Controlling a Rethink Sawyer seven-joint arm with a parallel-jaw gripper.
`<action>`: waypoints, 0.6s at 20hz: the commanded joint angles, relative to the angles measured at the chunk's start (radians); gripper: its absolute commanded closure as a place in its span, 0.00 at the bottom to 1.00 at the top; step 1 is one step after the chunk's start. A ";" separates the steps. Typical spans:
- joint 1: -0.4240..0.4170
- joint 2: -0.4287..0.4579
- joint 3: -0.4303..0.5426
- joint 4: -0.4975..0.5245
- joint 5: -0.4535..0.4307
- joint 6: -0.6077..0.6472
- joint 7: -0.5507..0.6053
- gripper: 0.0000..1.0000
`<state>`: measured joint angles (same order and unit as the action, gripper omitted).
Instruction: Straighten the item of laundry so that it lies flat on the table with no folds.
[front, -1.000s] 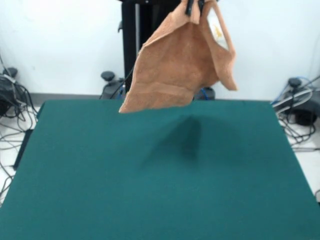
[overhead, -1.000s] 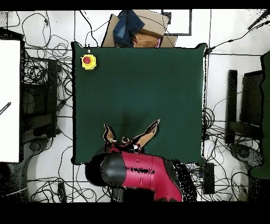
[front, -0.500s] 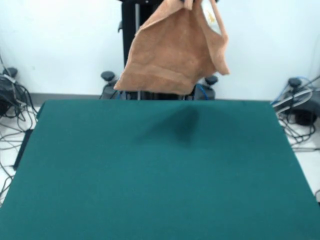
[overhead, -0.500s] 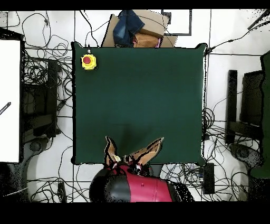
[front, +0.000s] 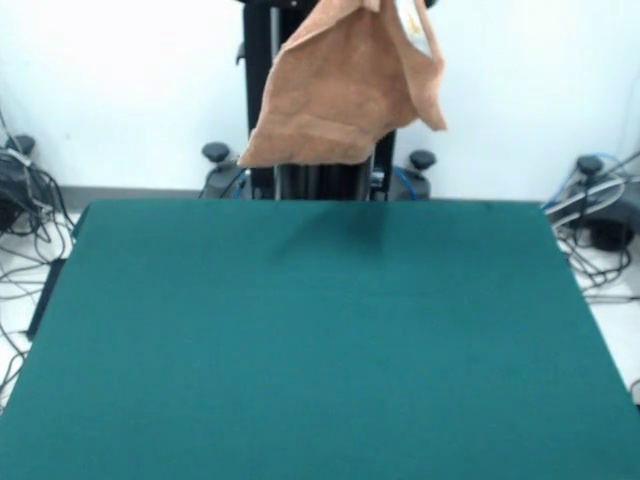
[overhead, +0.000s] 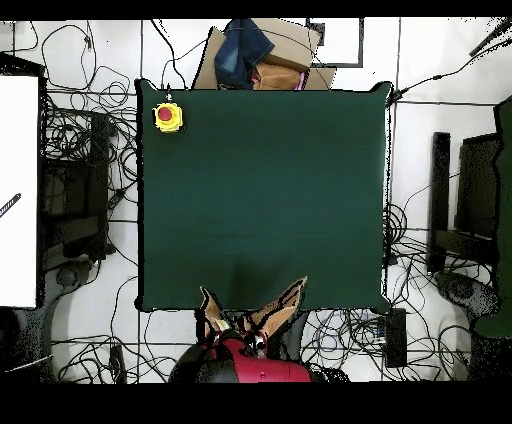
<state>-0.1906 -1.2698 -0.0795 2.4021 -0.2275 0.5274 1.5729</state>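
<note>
Green felt-like cloth covers the table (front: 320, 340) from the bottom of the front view up to its straight far edge just above mid-frame, and nothing rests on that whole stretch; only a faint shadow lies near the far edge, a little right of centre. In the overhead view the same table (overhead: 262, 190) shows all four edges, with a yellow box bearing a red button (overhead: 168, 116) in its upper-left corner as the sole object on it. Beyond the far edge in the front view, the orange-tan towel (front: 340, 90) hangs in the air at top centre, clear of the cloth, its lower hem tilted and a narrower flap drooping at the right. Overhead, the towel (overhead: 278, 306) appears as two pointed folds straddling the table's bottom edge, above the red arm (overhead: 250, 370). The gripper itself is cut off by the top of the front view, so whether its fingers are spread or closed cannot be told.
</note>
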 joint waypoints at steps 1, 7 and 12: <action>-0.015 0.069 0.025 0.043 -0.055 -0.120 0.103 1.00; -0.029 0.091 0.036 0.030 -0.051 -0.146 0.097 1.00; -0.027 0.142 0.043 -0.012 -0.051 -0.177 0.106 1.00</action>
<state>-0.1990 -1.2081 -0.0786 2.4072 -0.2403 0.4002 1.5729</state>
